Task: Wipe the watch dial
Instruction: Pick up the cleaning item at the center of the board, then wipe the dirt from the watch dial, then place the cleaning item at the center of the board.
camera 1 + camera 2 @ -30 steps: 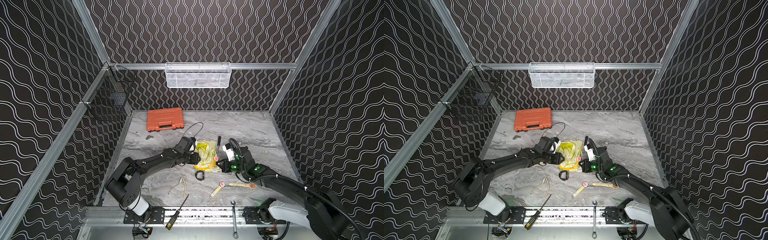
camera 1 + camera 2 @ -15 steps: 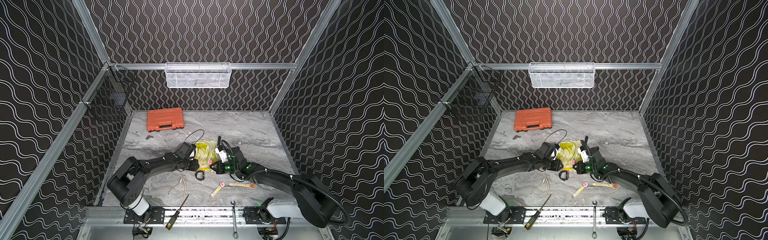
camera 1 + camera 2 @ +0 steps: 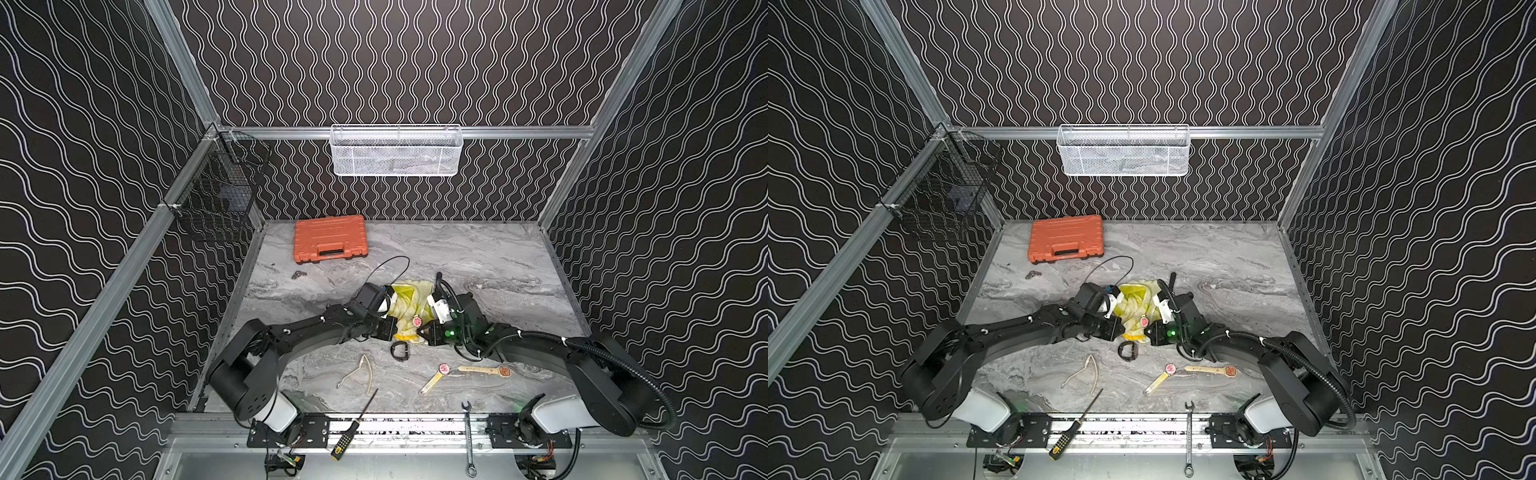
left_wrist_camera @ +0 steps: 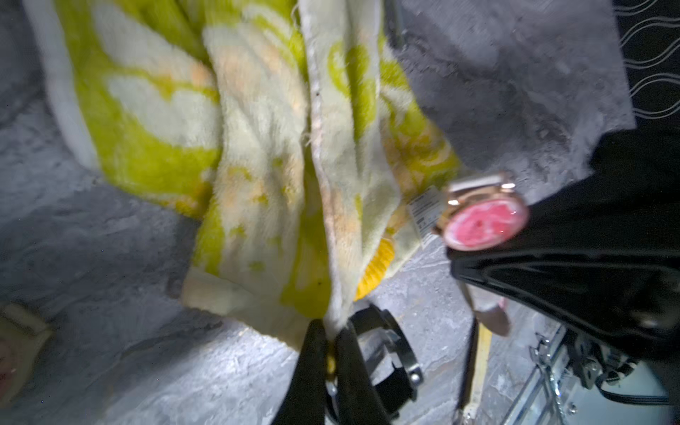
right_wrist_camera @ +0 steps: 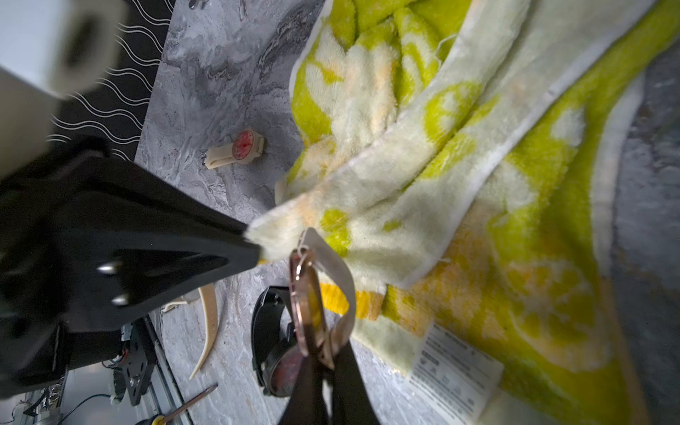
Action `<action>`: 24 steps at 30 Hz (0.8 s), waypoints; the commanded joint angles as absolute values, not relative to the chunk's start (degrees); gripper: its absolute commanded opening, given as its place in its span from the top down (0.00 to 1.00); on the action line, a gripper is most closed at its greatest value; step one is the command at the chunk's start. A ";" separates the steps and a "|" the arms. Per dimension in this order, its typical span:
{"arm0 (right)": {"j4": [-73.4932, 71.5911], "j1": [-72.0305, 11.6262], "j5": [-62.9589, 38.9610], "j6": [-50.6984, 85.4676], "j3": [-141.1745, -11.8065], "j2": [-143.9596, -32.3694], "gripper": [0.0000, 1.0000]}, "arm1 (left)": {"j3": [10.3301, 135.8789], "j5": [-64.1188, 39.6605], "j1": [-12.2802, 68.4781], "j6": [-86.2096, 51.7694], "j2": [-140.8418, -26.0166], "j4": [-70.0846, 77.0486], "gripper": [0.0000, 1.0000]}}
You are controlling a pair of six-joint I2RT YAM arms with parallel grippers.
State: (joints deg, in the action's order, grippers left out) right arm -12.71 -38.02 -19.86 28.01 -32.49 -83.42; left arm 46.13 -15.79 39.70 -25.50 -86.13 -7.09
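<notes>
My right gripper [image 5: 323, 353] is shut on a watch [image 5: 307, 301] with a rose-gold case and pale strap, seen edge-on here. Its pink dial [image 4: 484, 220] faces the left wrist camera and shows in both top views [image 3: 417, 321] [image 3: 1144, 321]. A yellow-green towel [image 3: 405, 299] [image 4: 257, 147] lies crumpled on the marble table between the arms. My left gripper [image 4: 331, 331] is shut on one corner of it, and that corner [image 5: 279, 235] is held up right beside the watch. In a top view the left gripper [image 3: 388, 328] and the right gripper [image 3: 428, 332] nearly meet.
A black watch [image 3: 400, 351] [image 5: 272, 342] lies just below the grippers. Two more watches [image 3: 444, 369] [image 3: 504, 371] and a beige strap [image 3: 361, 374] lie toward the front. An orange case [image 3: 330, 244] sits at the back left. A screwdriver [image 3: 353, 424] and wrench [image 3: 468, 436] lie on the front rail.
My left gripper has shut on the towel's corner. The right arm has brought the watch leftward, close to that corner.
</notes>
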 commanded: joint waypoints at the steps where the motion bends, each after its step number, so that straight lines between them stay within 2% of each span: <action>1: -14.94 -38.23 -20.15 28.14 -33.22 -84.08 1.00 | 46.05 -18.00 39.63 -25.22 -82.91 -4.93 1.00; 15: -19.46 -38.36 -23.43 30.63 -33.66 -88.05 1.00 | 42.80 -27.50 39.60 -29.85 -84.37 10.65 1.00; 24: -23.73 -38.37 -25.79 31.15 -35.04 -90.56 1.00 | 40.77 -25.72 39.63 -27.96 -84.69 12.99 1.00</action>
